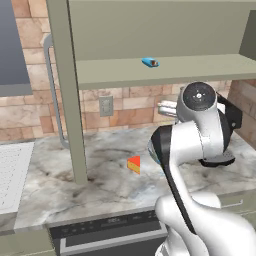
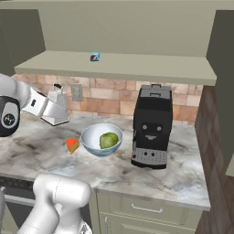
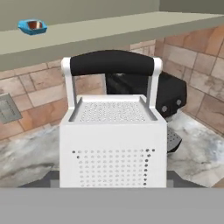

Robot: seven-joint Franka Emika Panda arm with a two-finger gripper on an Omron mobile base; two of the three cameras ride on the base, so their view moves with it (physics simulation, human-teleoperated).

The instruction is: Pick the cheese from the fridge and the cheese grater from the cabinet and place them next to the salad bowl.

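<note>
Clamped in the hand (image 2: 51,114), the silver perforated box grater with its dark handle (image 3: 113,144) hangs above the marble surface (image 2: 151,178), yet to be set down. Yellow-orange cheese wedge (image 2: 72,145) already lies beside the pale salad bowl (image 2: 93,137); beyond stands a black coffee machine (image 2: 151,128), crowding the bowl's far side.

Brick backsplash (image 2: 114,98) behind a marble counter (image 2: 178,171) with coffee machine (image 2: 151,127).

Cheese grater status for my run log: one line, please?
held: silver-grey metal cheese grater | gripper: shut on it, above counter | yellow-orange cheese wedge: beside pale salad bowl
</note>
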